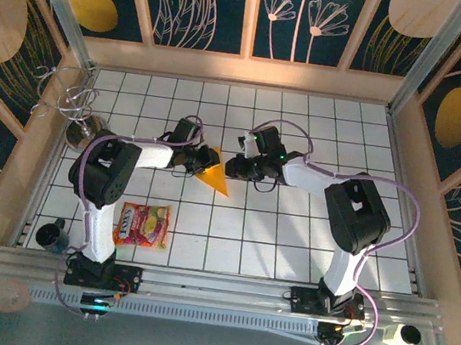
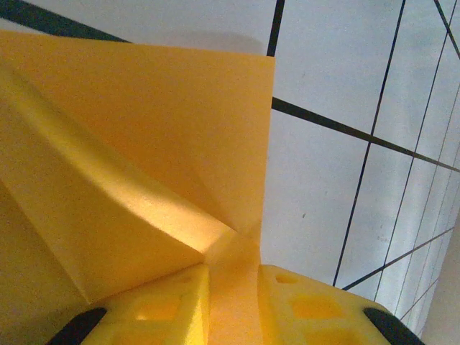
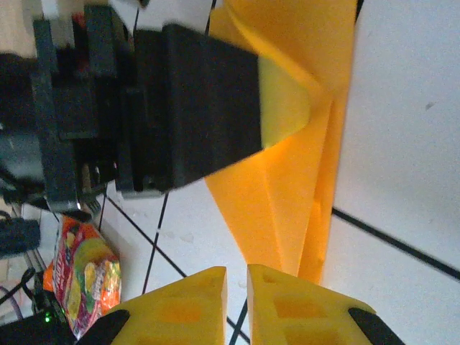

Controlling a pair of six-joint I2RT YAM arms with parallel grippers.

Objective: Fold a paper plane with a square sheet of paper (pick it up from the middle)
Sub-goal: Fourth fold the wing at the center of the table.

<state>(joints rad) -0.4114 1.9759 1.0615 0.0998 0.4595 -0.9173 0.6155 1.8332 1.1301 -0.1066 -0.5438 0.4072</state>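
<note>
The white tiled table is spanned by both arms. The left arm is reached in from 7 o'clock and the right arm from 5 o'clock, and their wrists are brought almost together near the table's centre.

The square sheet of paper, already folded into a pointed orange-yellow shape, is found between the two wrists with its tip aimed toward 5 o'clock. A red-and-yellow snack packet is laid flat on the tiles at 7 o'clock of the paper, well apart from it.

The left gripper is held part open on the paper, and the sheet is seen under the gap between its yellow fingers. In the right wrist view one of its pads is pressed against the sheet's upper fold.

The right gripper is held at 3 o'clock of the paper with its jaws drawn almost together. Nothing is seen in the slit between them, and the paper's lower edge is met just above one finger.
</note>
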